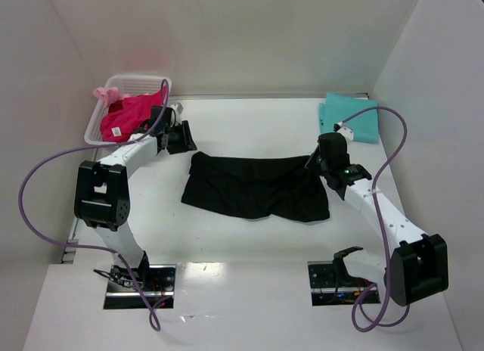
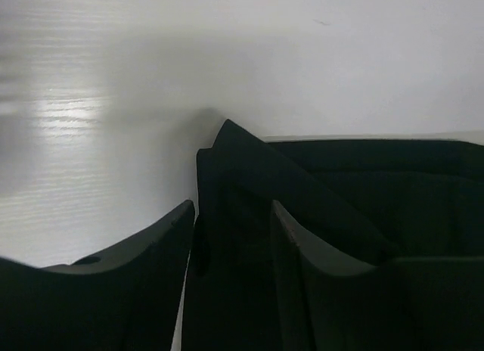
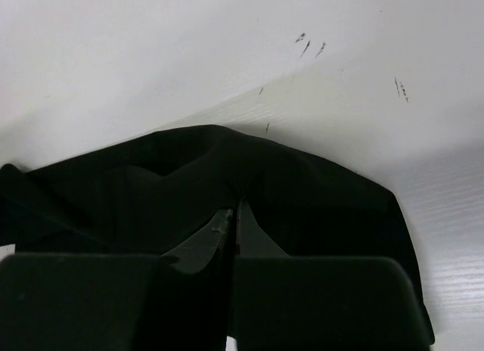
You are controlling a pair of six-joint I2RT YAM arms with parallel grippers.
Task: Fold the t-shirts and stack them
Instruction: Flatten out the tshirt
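Observation:
The black t-shirt (image 1: pixel 257 186) lies spread across the middle of the table. My left gripper (image 1: pixel 181 137) is at its far left corner. In the left wrist view the jaws (image 2: pixel 231 215) stand apart with the shirt's corner (image 2: pixel 249 169) between them. My right gripper (image 1: pixel 321 158) is at the shirt's far right corner. In the right wrist view its fingertips (image 3: pixel 236 215) are pressed together on a puckered bit of the black cloth (image 3: pixel 189 169). The teal t-shirt (image 1: pixel 349 116) lies folded at the back right. The magenta-pink t-shirt (image 1: pixel 128 116) is bunched in the basket.
The white lattice basket (image 1: pixel 144 83) stands at the back left, just behind my left arm. White walls close in the left, back and right sides. Purple cables loop off both arms.

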